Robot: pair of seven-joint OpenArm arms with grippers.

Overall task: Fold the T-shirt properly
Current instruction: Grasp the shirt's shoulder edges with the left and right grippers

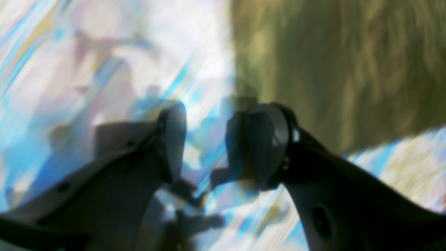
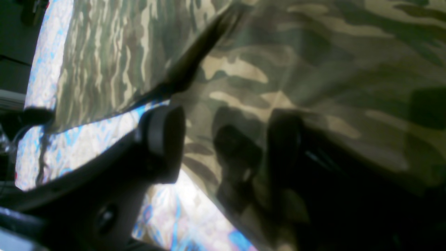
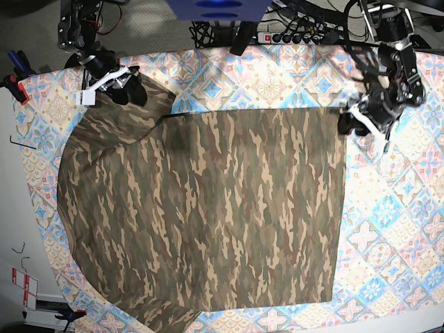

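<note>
The camouflage T-shirt (image 3: 208,208) lies spread flat over most of the table. My left gripper (image 3: 354,123) hovers just off the shirt's far right corner. In the left wrist view its fingers (image 1: 209,139) stand open with only blurred tablecloth between them, and the T-shirt (image 1: 341,69) fills the upper right. My right gripper (image 3: 128,89) sits at the shirt's far left corner, where the fabric bunches up. In the right wrist view the right gripper (image 2: 226,139) is open astride the edge of the T-shirt (image 2: 313,52), one finger (image 2: 163,143) over tablecloth, the other in shadow against the fabric.
A tile-patterned tablecloth (image 3: 388,229) covers the table and shows bare to the right of the shirt and along the back. A dark blue object shows at the back edge of the table, and cables show off its left side. A red clamp (image 3: 14,87) grips the left edge.
</note>
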